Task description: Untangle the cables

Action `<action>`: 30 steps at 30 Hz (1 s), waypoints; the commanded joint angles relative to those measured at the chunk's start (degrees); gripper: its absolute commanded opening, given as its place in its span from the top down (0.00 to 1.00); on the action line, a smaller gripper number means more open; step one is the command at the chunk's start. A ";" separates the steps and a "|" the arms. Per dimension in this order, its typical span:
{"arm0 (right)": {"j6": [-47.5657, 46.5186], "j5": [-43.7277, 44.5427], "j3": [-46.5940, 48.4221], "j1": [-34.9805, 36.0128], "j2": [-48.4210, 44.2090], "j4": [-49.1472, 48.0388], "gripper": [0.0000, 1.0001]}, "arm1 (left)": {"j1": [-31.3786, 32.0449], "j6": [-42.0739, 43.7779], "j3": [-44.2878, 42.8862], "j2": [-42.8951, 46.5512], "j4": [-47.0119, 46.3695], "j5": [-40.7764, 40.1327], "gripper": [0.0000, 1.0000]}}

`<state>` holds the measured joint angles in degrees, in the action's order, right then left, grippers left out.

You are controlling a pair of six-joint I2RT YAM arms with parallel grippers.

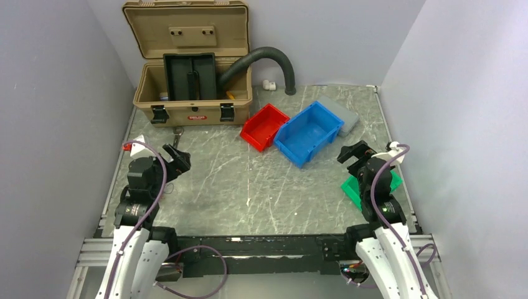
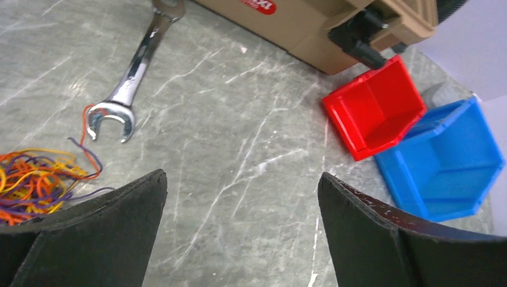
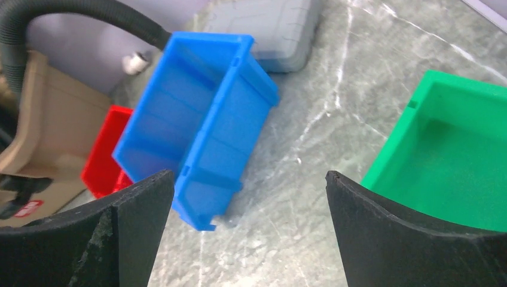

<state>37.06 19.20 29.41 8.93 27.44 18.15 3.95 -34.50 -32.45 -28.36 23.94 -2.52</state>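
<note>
Cables (image 2: 36, 179) cut off at wrist-view edge, hard to make out overhead; lie 9 o'clock of left gripper (image 2: 242, 179), not touching. Left gripper, right gripper (image 3: 250, 176): jaws wide, empty.

On my overhead feed the two arms match: the left arm (image 1: 134, 252) and right arm (image 1: 393, 255) wear smooth white shells on the lower links, with bulky black joint housings above; a thick purple cable (image 1: 164, 174) loops along each one; the left gripper (image 1: 179, 157) and right gripper (image 1: 350, 152) are black all over; on the wrist feeds I see the fingers (image 2: 89, 239) as broad matte-black wedges with rough-cut edges, one flecked with pale scuffs.
</note>
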 commanded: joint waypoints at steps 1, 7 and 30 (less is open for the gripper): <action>-0.53 4.09 3.50 0.12 2.86 2.95 0.00 | 0.01 0.27 -1.93 -0.38 3.37 -4.92 0.01; -1.54 3.94 2.78 0.08 4.22 0.73 0.00 | 0.02 -2.18 -3.71 -2.28 9.41 -12.66 0.01; -6.31 -5.81 1.48 0.53 8.84 -7.59 0.01 | -8.97 -11.38 -3.51 -19.29 16.51 -18.75 0.11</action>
<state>32.25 15.51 30.30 8.99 36.14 13.93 -0.56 -43.09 -36.75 -44.91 41.21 -20.75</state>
